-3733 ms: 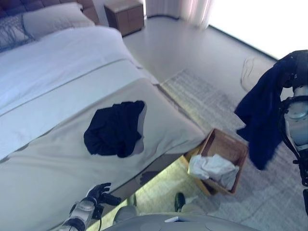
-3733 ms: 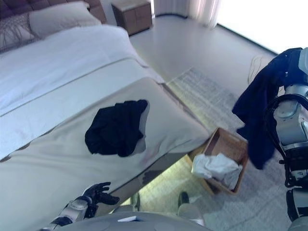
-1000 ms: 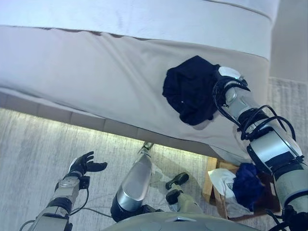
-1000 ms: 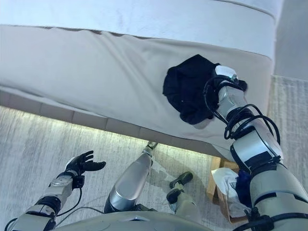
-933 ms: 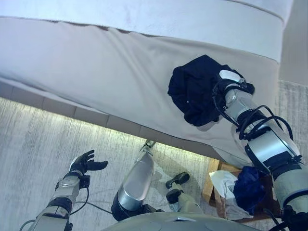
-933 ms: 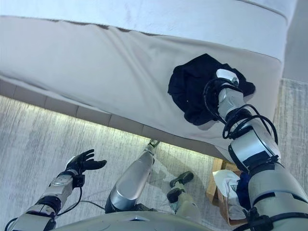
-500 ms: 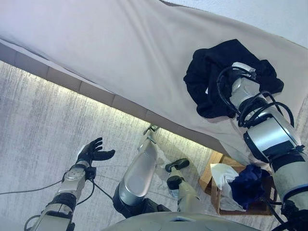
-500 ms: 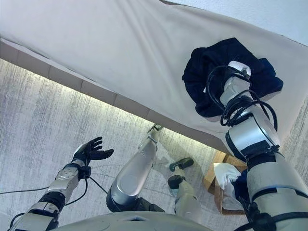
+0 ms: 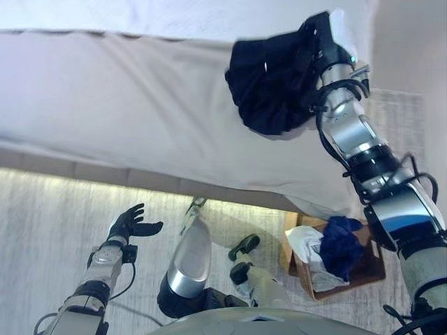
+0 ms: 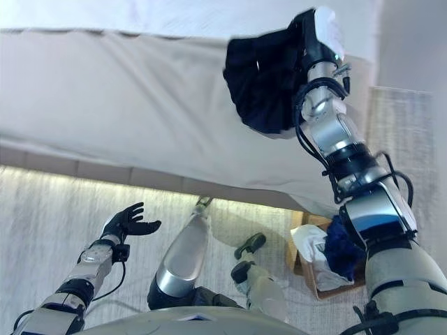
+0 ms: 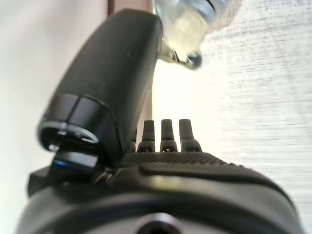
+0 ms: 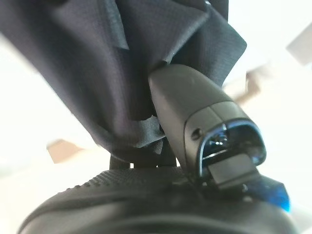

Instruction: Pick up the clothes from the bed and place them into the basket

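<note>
My right robot hand (image 10: 316, 35) clenched on dark garment (image 9: 269, 80) hanging beneath it above bed (image 9: 105, 112), left robot hand (image 9: 129, 223) open, empty

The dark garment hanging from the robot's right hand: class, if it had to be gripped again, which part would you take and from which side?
Probably the gathered top. The dark garment hangs bunched from the right hand, whose thumb and fingers pinch a thick fold in the wrist view. Come from above, over the bed; the loose lower edge would likely slip.
</note>
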